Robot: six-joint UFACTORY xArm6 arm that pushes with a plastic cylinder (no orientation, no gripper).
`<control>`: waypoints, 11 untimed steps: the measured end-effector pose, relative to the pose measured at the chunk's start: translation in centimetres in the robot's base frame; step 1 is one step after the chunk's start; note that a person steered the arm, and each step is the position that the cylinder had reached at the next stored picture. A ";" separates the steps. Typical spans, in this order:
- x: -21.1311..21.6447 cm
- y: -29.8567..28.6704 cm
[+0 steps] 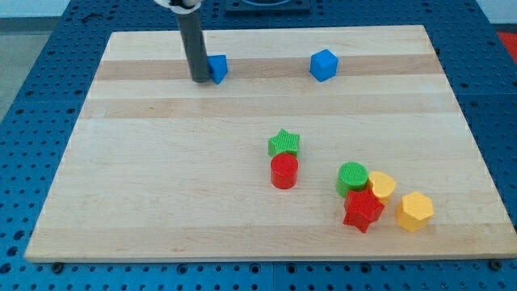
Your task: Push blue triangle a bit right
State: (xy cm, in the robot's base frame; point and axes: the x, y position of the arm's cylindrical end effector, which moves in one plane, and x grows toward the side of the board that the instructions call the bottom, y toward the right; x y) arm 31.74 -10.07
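The blue triangle (218,68) lies near the view's top left of the wooden board (161,162). My rod comes down from the top edge, and my tip (199,80) rests on the board right against the triangle's left side, hiding part of it. A blue cube-like block (323,65) sits further to the right along the same top strip.
A green star (283,143) stands just above a red cylinder (283,171) near the middle. At the lower right a green cylinder (352,178), a yellow block (381,186), a red star (363,211) and a yellow hexagon (414,210) cluster together.
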 end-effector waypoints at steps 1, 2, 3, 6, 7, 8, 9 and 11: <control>0.0 4.5; -0.4 5.6; -1.1 1.4; -2.2 2.0; -3.7 3.0; -5.4 1.7; -5.6 4.4; -5.3 5.2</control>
